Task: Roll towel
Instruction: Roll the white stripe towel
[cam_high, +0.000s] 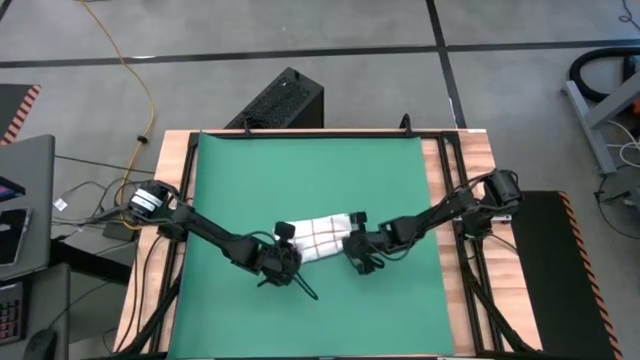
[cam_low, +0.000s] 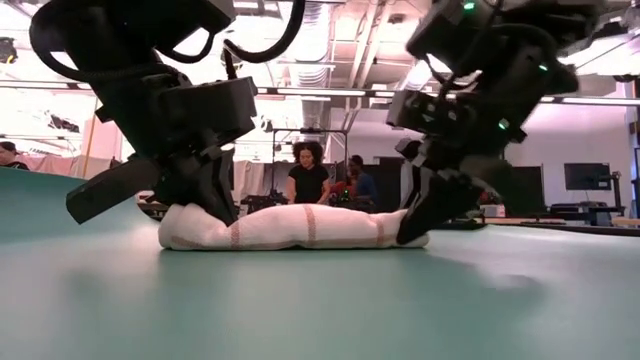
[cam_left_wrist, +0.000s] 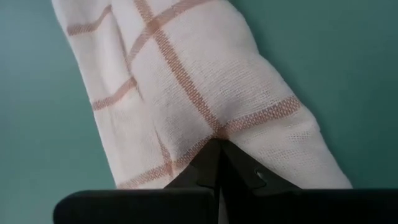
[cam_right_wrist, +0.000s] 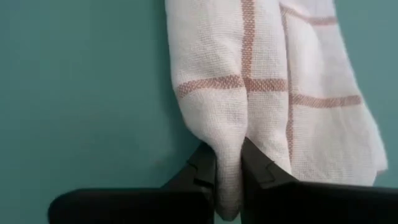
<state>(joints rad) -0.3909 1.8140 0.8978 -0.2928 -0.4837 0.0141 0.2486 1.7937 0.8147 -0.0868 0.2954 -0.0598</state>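
The towel (cam_high: 322, 236), white with red grid lines, lies as a short roll (cam_low: 300, 228) on the green mat (cam_high: 300, 170), running left to right near the mat's middle. My left gripper (cam_high: 285, 250) stands shut at the roll's left end (cam_left_wrist: 217, 152). At the roll's right end my right gripper (cam_high: 355, 250) is shut on a ridge of cloth (cam_right_wrist: 229, 174). Both arms slant down onto the roll from opposite sides. My left gripper sets its shut fingertips (cam_left_wrist: 208, 163) against the roll's left end (cam_left_wrist: 217, 127), slanting down from the left. Whether any cloth is caught between the tips, I cannot tell. The roll lies on the mat. My right gripper pinches a raised ridge of cloth (cam_right_wrist: 227, 146) at the roll's right end between its two fingers (cam_right_wrist: 256, 167). The fingers slant down from the right and lie across the roll. The roll stays on the mat (cam_low: 415, 235).
Bare mat lies on all sides of the roll, widest toward the far edge (cam_high: 310, 150). Wooden table strips with dark rails (cam_high: 450, 180) border the mat. A black box (cam_high: 283, 100) sits beyond the far edge. People (cam_low: 308, 175) stand in the room behind.
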